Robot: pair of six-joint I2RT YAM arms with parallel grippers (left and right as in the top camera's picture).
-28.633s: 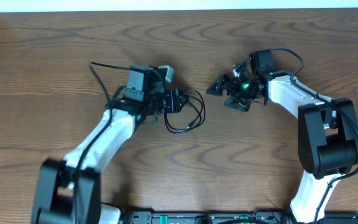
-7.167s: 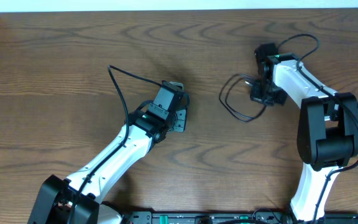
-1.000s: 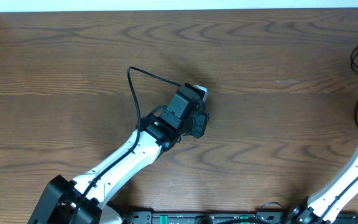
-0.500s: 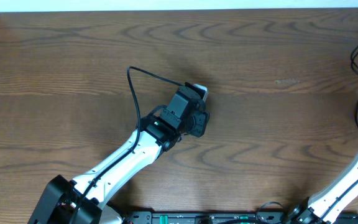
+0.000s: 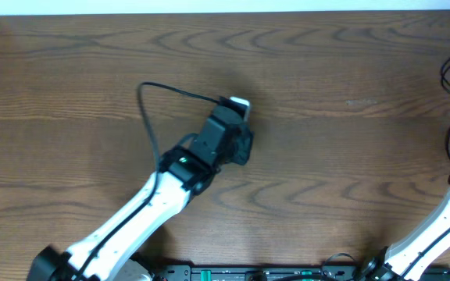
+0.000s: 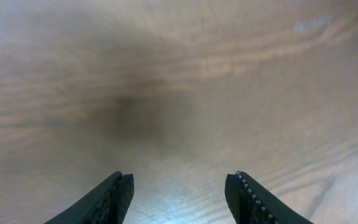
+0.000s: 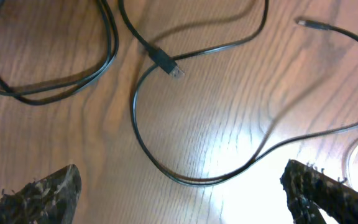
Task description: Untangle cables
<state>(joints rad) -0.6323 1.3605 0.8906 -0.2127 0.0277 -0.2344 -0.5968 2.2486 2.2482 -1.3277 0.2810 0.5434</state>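
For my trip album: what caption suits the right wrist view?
Wide-open right gripper hovers above thin black cable looping across the brown wooden table.

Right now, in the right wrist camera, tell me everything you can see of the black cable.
The black cable is a thin, flexible cord lying slack on the wooden table. A small plug with a pale tip lies near top centre; from it the cord runs up out of view; another strand passing by it sweeps down in a wide curve, then rises rightward. Doubled strands loop at upper left. Nothing grips it. Whether all strands are one cord is unclear.

Bare dark wooden table (image 5: 326, 156); on it, looped black cable (image 7: 162, 59) between the right fingers (image 7: 42, 193), white cable (image 7: 353, 155) beside one.
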